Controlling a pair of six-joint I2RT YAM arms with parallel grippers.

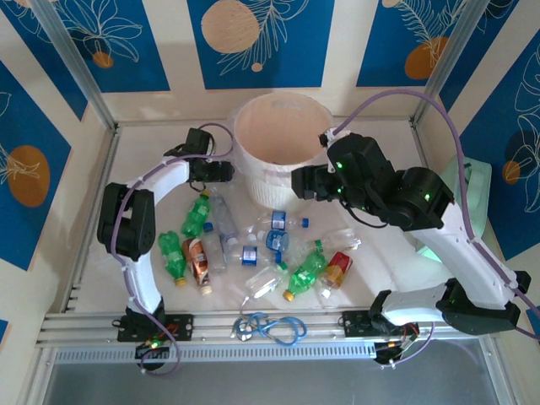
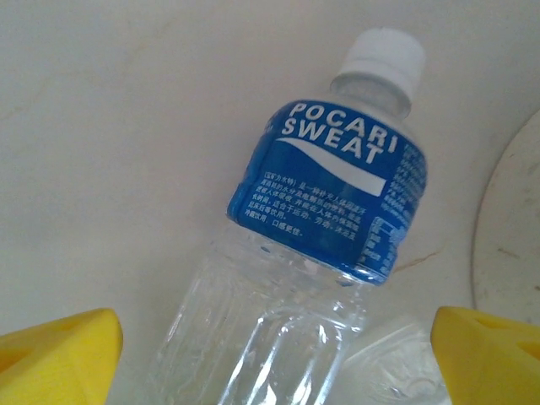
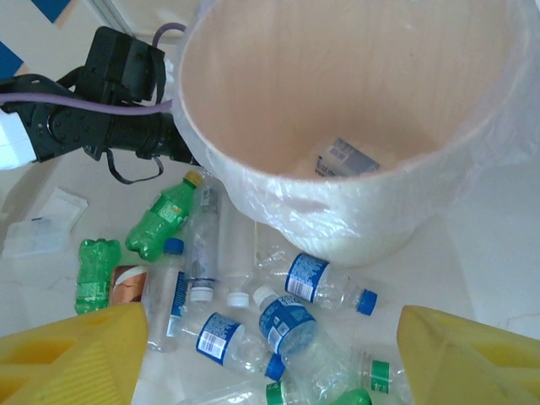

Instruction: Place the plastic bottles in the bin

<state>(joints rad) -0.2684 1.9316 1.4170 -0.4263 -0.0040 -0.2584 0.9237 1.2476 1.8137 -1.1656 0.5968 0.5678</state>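
The left gripper (image 1: 226, 172) sits, in the top view, just beside the left wall of the tall round cream-white ribbed plastic bin (image 1: 253, 181). The right gripper (image 1: 297, 181) hangs at the bin's front right, above the level of its rim. The small plastic bottles (image 1: 253, 253) (clear with blue labels, green, and reddish-brown with orange caps) lie scattered on the white table (image 1: 152, 143) in front of the bin, between the two arms, and a blue cable loop (image 1: 278, 327) lies at the near edge. In the left wrist view the yellow fingertips (image 2: 59, 350) stand wide apart, released and grasping nothing, over a clear plastic bottle (image 2: 329, 202) with a blue label and white cap lying on the table; the bin's curved edge shows at the right. In the right wrist view the yellow fingers (image 3: 76, 354) are likewise spread and empty, above the bin's open mouth and the bottles strewn just before it, and the black left arm (image 3: 101, 126) reaches to the bin's left side.
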